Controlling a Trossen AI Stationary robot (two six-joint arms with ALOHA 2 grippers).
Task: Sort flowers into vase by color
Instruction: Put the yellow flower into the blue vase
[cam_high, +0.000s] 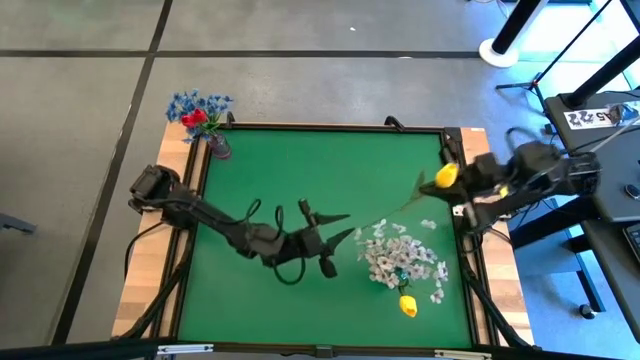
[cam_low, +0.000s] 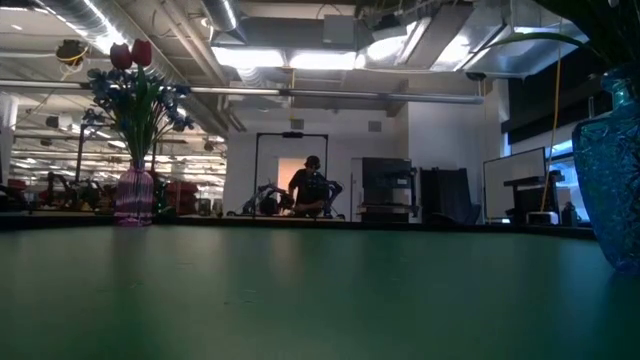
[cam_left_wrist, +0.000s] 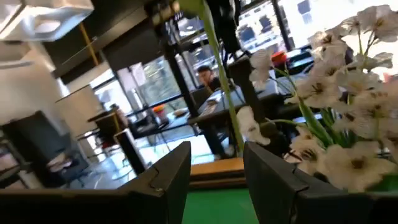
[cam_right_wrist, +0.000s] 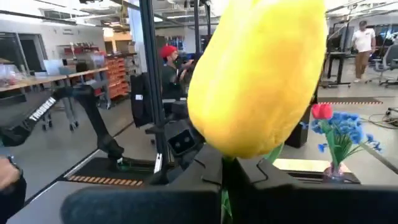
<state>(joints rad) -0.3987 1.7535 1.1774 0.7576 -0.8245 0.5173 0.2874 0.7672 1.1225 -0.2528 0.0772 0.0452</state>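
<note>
- High view: we see our right gripper (cam_high: 462, 183) clamped on a yellow tulip (cam_high: 445, 175), bud just beside its fingertips.
- Our left gripper (cam_high: 345, 228) is parted, holding nothing, white blossom sprays (cam_high: 398, 255) just ahead.

low view: blue vase (cam_low: 615, 170) cut by right edge | right wrist: yellow tulip (cam_right_wrist: 258, 74) fills view, top cut | left wrist: white spray (cam_left_wrist: 339, 118) cut off, blurred

White lettering "TROSSEN" runs along a dark robot arm (cam_right_wrist: 38, 113)
</note>
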